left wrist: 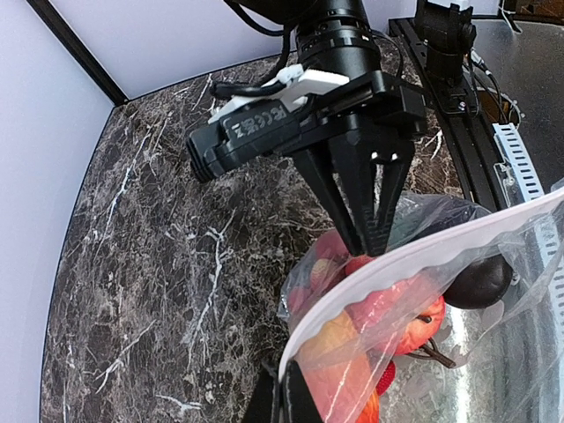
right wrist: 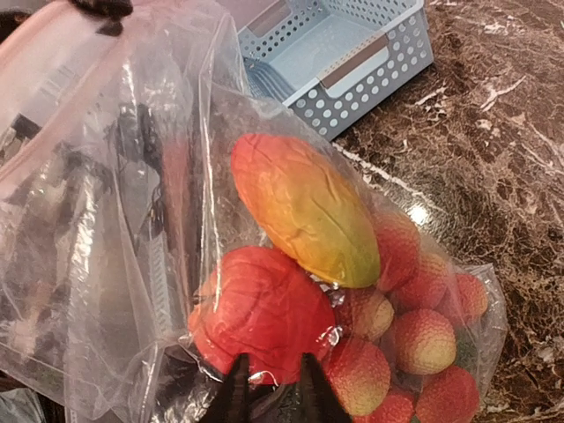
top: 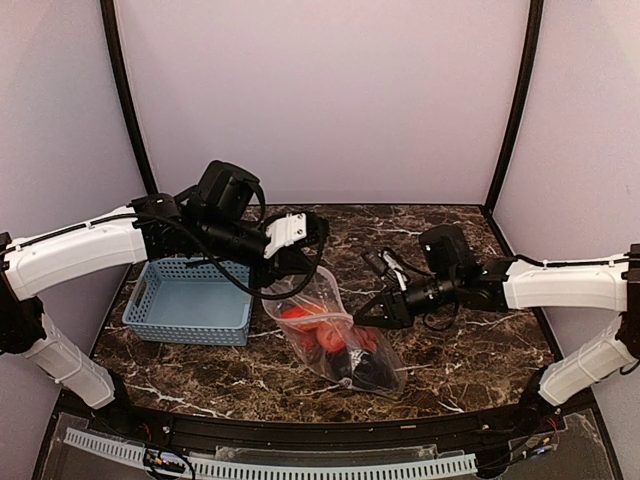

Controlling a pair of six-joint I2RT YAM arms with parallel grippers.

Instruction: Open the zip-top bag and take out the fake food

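- The bag (top: 335,340) lies slanted on the table (top: 470,350), just beside the basket (top: 140,305). Its zip end is raised at the left gripper (left wrist: 282,401) and its full end rests toward the front edge.
- The left gripper is pressed together on one end of the strip (left wrist: 414,260). The right gripper (left wrist: 370,240) has its fingers drawn nearly together on the film right by the strip, further along.
- We judge the bag thin, crinkly and slick, so it will slide and stretch rather than resist. We would hold it by the stiffer strip, one lip per gripper, not by loose film.
- The food (right wrist: 308,211) looks light and hard. Piled at the low end, it should weigh the bag down only a little.
- The left wrist view shows where the right fingers meet the strip, which the top view leaves unclear.
- The right wrist view shows the food plainly: an orange-yellow piece, a red one and a cluster of red balls.
- The top and right wrist views show how the bag lies beside the basket.
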